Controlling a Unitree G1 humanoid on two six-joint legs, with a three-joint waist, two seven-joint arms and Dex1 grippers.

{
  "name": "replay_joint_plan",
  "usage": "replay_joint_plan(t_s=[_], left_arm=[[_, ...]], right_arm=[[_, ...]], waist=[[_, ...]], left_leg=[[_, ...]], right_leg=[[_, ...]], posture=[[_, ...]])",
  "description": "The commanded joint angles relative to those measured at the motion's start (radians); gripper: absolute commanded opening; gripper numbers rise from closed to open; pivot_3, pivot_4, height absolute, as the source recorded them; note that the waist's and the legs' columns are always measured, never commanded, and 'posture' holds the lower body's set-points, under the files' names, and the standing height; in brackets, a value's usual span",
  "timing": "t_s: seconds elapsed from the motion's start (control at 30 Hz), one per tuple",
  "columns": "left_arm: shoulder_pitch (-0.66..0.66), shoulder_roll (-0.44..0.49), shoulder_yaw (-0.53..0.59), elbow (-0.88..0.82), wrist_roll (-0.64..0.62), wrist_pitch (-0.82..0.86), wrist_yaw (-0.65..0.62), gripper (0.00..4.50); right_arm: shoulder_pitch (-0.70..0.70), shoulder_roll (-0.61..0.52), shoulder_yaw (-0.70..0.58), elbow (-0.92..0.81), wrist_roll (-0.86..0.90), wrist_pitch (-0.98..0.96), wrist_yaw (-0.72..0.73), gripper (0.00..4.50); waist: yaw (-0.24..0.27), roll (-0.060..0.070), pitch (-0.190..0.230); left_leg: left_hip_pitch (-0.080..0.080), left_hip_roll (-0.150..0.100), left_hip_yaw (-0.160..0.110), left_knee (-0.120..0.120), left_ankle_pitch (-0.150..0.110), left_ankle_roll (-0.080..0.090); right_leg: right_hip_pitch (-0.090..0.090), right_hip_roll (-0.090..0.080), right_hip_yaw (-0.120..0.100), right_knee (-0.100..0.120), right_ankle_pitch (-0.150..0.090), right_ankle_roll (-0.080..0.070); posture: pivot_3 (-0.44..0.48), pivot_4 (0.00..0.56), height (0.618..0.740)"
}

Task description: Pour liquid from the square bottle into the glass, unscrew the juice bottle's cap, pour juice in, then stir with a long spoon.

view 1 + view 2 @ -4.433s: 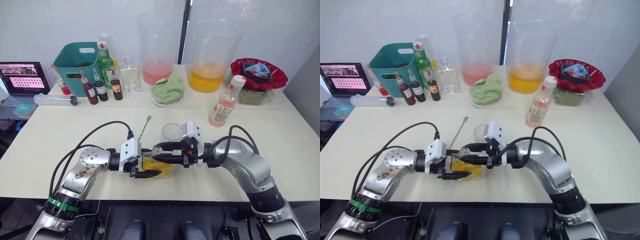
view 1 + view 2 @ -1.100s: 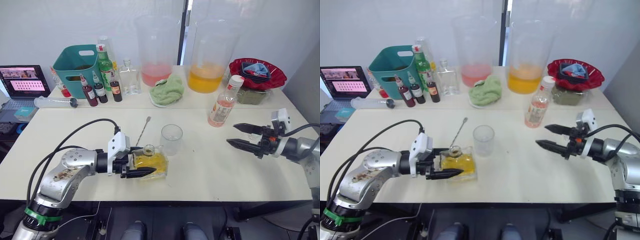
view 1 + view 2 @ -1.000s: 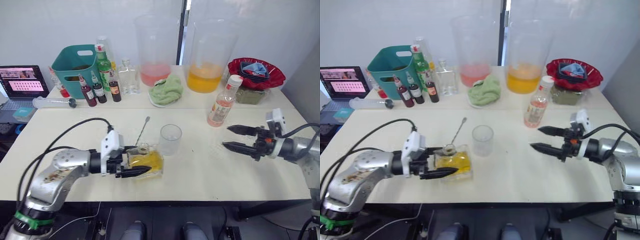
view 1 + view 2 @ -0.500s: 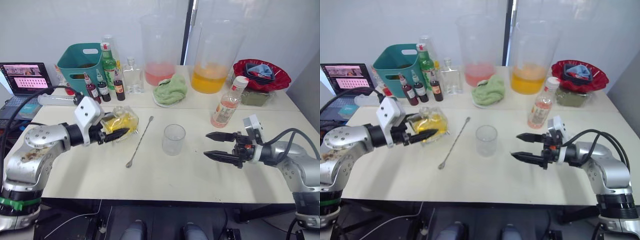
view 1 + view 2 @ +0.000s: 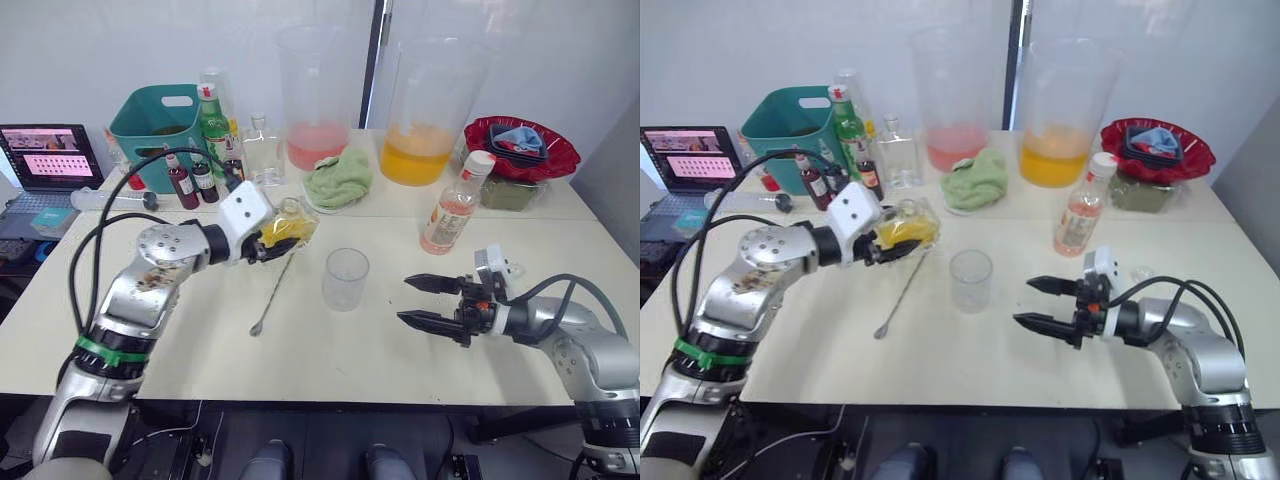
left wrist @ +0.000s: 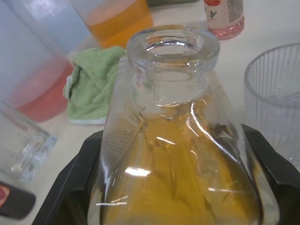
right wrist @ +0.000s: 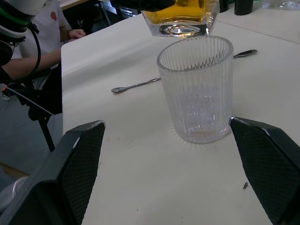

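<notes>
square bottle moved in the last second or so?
Yes. The left gripper has lifted the square bottle off the table's near edge, up and toward the green cloth, left of the glass.

The left gripper (image 5: 272, 243) is clamped on the square bottle (image 5: 283, 225), which hangs tipped above the table (image 5: 180, 330), its open neck pointing upward. Yellow-orange liquid (image 5: 279, 230) lies inside the bottle. The long spoon (image 5: 272, 294) lies flat just below it. The right gripper (image 5: 428, 302), fingers spread, hovers low beside the glass, with the juice bottle (image 5: 454, 204) standing behind it.
</notes>
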Motion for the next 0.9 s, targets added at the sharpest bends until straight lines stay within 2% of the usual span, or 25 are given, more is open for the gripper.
replay_joint_plan(t_s=[0.03, 0.47, 0.77, 0.9], left_arm=[[-0.069, -0.023, -0.016, 0.023, 0.108, -0.149, 0.055, 2.79], [-0.093, -0.065, -0.069, 0.155, 0.309, -0.430, 0.091, 2.79], [-0.097, -0.101, -0.078, 0.187, 0.402, -0.487, 0.134, 2.79], [-0.104, -0.114, -0.087, 0.219, 0.476, -0.525, 0.202, 2.79]], right_arm=[[0.007, -0.002, -0.019, -0.049, 0.014, -0.003, -0.021, 4.47], [0.053, -0.005, -0.037, -0.104, 0.031, -0.003, -0.072, 4.47], [0.077, 0.000, -0.040, -0.130, 0.038, -0.003, -0.097, 4.47], [0.082, 0.019, -0.056, -0.140, 0.055, 0.000, -0.125, 4.47]], waist=[[0.000, 0.000, 0.000], [-0.001, 0.000, 0.000], [-0.001, 0.000, 0.000], [-0.001, 0.000, 0.000]], left_leg=[[0.000, 0.000, 0.000, 0.000, 0.000, 0.000], [-0.001, 0.000, 0.000, 0.001, 0.000, 0.000], [-0.001, -0.001, 0.000, 0.001, 0.000, 0.000], [-0.001, -0.001, 0.000, 0.001, 0.000, 0.000]], right_leg=[[0.000, 0.000, 0.000, 0.000, 0.000, 0.000], [-0.001, 0.000, 0.000, 0.001, 0.000, 0.000], [-0.001, 0.000, 0.000, 0.002, 0.000, 0.000], [-0.001, 0.000, 0.000, 0.003, 0.000, 0.000]], posture=[[0.000, 0.150, 0.740], [0.000, 0.150, 0.740], [0.000, 0.150, 0.740], [0.000, 0.150, 0.740]])
